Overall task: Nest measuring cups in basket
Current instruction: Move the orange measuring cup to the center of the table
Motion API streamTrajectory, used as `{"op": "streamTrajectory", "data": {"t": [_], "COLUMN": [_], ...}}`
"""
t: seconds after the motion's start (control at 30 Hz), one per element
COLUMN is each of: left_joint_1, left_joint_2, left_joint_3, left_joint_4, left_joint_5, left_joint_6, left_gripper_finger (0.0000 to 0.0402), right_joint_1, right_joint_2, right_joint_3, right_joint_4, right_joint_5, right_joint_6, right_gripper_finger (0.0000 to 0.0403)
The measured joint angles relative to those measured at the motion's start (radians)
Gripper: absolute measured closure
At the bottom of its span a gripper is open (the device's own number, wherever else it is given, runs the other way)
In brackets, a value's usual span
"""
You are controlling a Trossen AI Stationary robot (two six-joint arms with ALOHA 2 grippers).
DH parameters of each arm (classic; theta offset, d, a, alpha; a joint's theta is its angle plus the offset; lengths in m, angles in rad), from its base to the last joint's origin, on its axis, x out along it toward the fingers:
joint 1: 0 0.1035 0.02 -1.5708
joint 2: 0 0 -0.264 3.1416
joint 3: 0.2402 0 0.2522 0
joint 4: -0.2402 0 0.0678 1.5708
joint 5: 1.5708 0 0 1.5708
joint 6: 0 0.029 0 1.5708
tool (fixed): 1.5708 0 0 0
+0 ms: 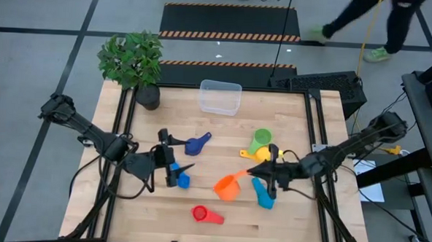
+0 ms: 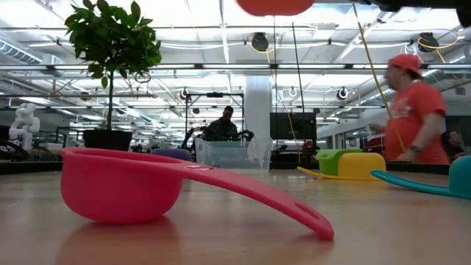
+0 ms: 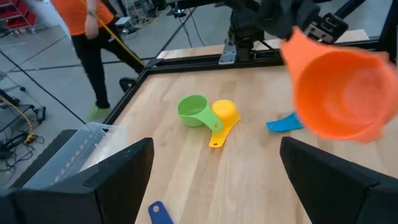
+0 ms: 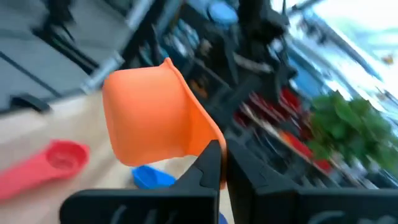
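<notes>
My right gripper (image 1: 253,170) is shut on the orange cup (image 1: 228,186) over the middle of the table. That cup's underside shows at the top of the low view (image 2: 275,6). My left gripper (image 1: 172,161) is open left of centre and holds nothing. A small blue cup (image 1: 183,181) lies by its near finger, and the dark blue cup (image 1: 197,143) lies on its far side. The green cup (image 1: 262,138) and yellow cup (image 1: 257,149) lie together, the teal cup (image 1: 262,194) near the right arm, and the red cup (image 1: 202,214) near the front edge. The clear basket (image 1: 220,97) stands at the far edge. My right gripper pinches the orange cup's flat handle (image 4: 208,142) between its two fingers, coming level from the table's right side. The cup is lifted clear of the table and tipped on its side, its mouth (image 3: 348,93) facing my left arm.
A dark pot with a green plant (image 1: 134,63) stands at the far left corner. A person walks behind the table (image 1: 366,18); people also show in the room in the low view (image 2: 416,110). Bare wood lies between the basket and the cups.
</notes>
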Motion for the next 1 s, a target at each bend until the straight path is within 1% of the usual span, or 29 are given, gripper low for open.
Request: {"op": "streamTrajectory", "data": {"t": [0.1, 0.17, 0.33, 0.4, 0.47, 0.6, 0.73, 0.83, 1.0], "left_joint_1": [0.013, 0.022, 0.037, 0.038, 0.039, 0.039, 0.039, 0.039, 0.039], "left_joint_2": [0.000, 0.000, 0.000, 0.000, 0.000, 0.000, 0.000, 0.000, 0.000], "left_joint_3": [0.000, 0.000, 0.000, 0.000, 0.000, 0.000, 0.000, 0.000, 0.000], "left_joint_4": [0.000, 0.000, 0.000, 0.000, 0.000, 0.000, -0.001, -0.001, -0.001], "left_joint_5": [0.000, 0.000, 0.000, 0.000, 0.000, 0.000, 0.000, 0.000, 0.000], "left_joint_6": [-0.003, -0.004, -0.005, -0.004, -0.001, 0.000, 0.000, 0.000, -0.005], "left_gripper_finger": [0.0048, 0.0048, 0.0048, 0.0048, 0.0048, 0.0048, 0.0048, 0.0048, 0.0048], "right_joint_1": [-0.036, -0.049, -0.055, -0.055, -0.055, -0.055, -0.055, -0.055, -0.055], "right_joint_2": [0.016, 0.041, 0.152, 0.208, 0.261, 0.353, 0.437, 0.522, 0.640], "right_joint_3": [-0.038, -0.041, -0.041, -0.041, -0.041, -0.021, 0.047, 0.099, 0.160], "right_joint_4": [0.064, 0.061, 0.060, 0.096, 0.160, 0.269, 0.252, 0.238, 0.255], "right_joint_5": [-0.084, -0.088, -0.082, -0.040, 0.009, 0.061, 0.147, 0.157, 0.209], "right_joint_6": [-0.021, -0.072, -0.328, -0.398, -0.430, -0.489, -0.557, -0.591, -0.693], "right_gripper_finger": [0.0403, 0.0403, 0.0403, 0.0403, 0.0403, 0.0403, 0.0403, 0.0403, 0.0403]}}
